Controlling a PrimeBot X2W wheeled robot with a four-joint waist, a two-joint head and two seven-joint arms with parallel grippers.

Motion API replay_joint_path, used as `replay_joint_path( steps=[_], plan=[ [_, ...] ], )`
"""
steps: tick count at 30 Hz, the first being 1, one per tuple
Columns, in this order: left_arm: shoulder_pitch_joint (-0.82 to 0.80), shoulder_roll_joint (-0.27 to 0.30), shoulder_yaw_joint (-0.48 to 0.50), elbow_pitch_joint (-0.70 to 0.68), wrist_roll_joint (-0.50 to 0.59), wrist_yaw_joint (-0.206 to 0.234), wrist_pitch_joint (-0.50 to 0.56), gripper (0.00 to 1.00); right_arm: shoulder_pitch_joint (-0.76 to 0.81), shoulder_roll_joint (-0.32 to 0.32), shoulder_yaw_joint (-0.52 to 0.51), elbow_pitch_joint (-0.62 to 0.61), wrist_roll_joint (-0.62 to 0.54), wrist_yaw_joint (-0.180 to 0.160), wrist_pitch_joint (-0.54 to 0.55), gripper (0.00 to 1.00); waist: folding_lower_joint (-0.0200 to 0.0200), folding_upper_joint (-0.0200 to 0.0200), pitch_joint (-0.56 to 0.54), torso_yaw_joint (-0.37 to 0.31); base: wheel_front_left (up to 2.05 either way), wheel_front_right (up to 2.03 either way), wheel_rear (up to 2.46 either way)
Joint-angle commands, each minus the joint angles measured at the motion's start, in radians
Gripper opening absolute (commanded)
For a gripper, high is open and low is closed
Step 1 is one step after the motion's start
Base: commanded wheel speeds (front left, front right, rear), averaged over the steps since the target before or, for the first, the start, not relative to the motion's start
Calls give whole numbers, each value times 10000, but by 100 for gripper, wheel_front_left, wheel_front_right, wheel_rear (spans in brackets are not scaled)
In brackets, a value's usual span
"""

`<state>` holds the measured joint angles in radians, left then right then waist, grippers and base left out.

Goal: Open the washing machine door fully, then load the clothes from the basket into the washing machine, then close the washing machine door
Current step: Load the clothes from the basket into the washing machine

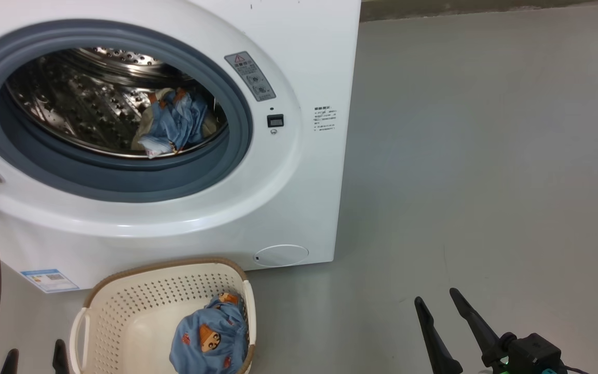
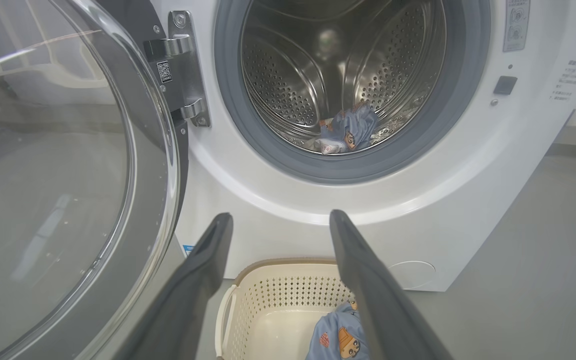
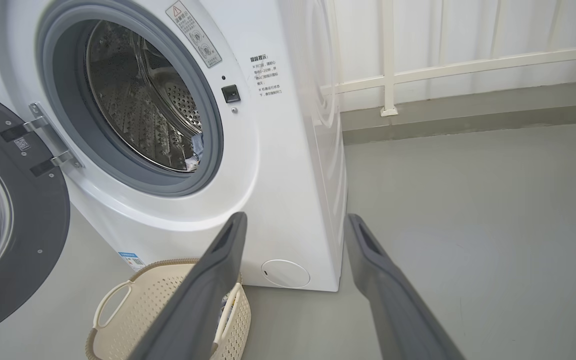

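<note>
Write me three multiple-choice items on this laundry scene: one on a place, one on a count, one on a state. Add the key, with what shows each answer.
1. Where does the basket stand relative to the washing machine?
A. on the floor before it
B. on top of it
C. inside it

2. How many clothes lie in the basket?
A. none
B. one
C. four

3. The washing machine door is:
A. shut
B. taken off
C. swung open

Key:
1 A: it sits on the grey floor below the machine's front.
2 B: a single blue bear-print bundle lies in it.
3 C: it hangs on its hinge to one side of the uncovered opening.
</note>
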<state>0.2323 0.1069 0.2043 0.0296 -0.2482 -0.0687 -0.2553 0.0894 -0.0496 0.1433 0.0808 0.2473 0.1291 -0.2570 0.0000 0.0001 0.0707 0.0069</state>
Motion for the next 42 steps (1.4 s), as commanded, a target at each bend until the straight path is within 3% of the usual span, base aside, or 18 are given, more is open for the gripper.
replay_joint_path(
  steps=[1,11,27,33,42],
  plan=[
    [-246,65,402,-176,155,-64,-65,100,-103,-6,206,-270,-54,16,-48,100,0,-1,10,9,0,0,0],
    [-560,-48,417,129,-32,-342,-65,100,-188,-6,232,-368,135,16,-48,100,0,-1,412,-22,0,0,0],
    [-1647,547,218,760,-664,-607,-65,100,-403,-6,259,-507,-23,16,-48,100,0,-1,2237,-41,0,0,0],
    [-2391,1031,-394,1180,-1121,-616,-65,100,-645,-6,392,-563,-22,16,-48,100,0,-1,2985,-127,0,0,0],
    [-3907,2231,-1305,2364,-2045,-618,-65,100,-1101,-6,680,-867,80,16,-48,100,0,-1,4330,-636,0,0,0]
  ],
)
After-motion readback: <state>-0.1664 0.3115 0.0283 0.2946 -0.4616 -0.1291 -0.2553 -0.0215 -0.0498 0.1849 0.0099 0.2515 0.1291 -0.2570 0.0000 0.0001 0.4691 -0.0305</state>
